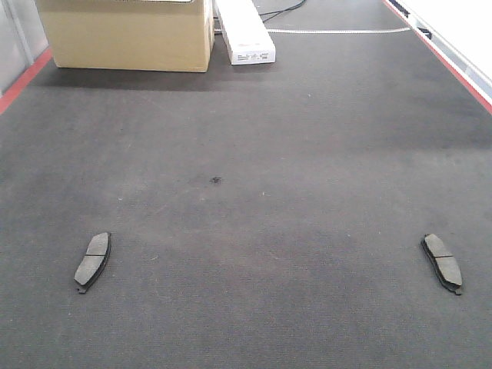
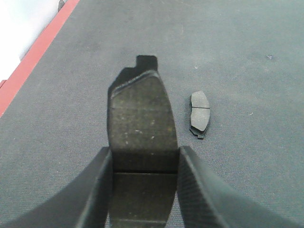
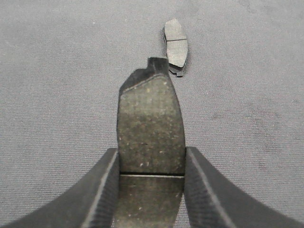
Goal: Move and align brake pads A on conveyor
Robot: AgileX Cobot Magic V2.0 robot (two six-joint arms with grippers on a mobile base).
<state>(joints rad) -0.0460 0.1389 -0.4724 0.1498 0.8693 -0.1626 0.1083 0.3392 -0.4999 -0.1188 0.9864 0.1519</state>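
Note:
Two brake pads lie flat on the charcoal conveyor [image 1: 246, 200], one at the near left [image 1: 92, 261] and one at the near right [image 1: 442, 263]. Neither gripper shows in the front view. In the left wrist view my left gripper [image 2: 145, 159] is shut on a third brake pad [image 2: 141, 118], gripping its long sides at the groove, above the belt. The lying pad [image 2: 200, 112] is ahead and to its right. My right gripper [image 3: 151, 161] is shut the same way on another brake pad [image 3: 151, 123]. A lying pad [image 3: 176, 46] sits just past its tip.
A cardboard box [image 1: 127, 34] and a long white box [image 1: 246, 34] stand at the belt's far end. Red strips run along the left edge [image 1: 23, 81] and right edge [image 1: 453, 65]. The left strip [image 2: 38, 52] is close to my left gripper.

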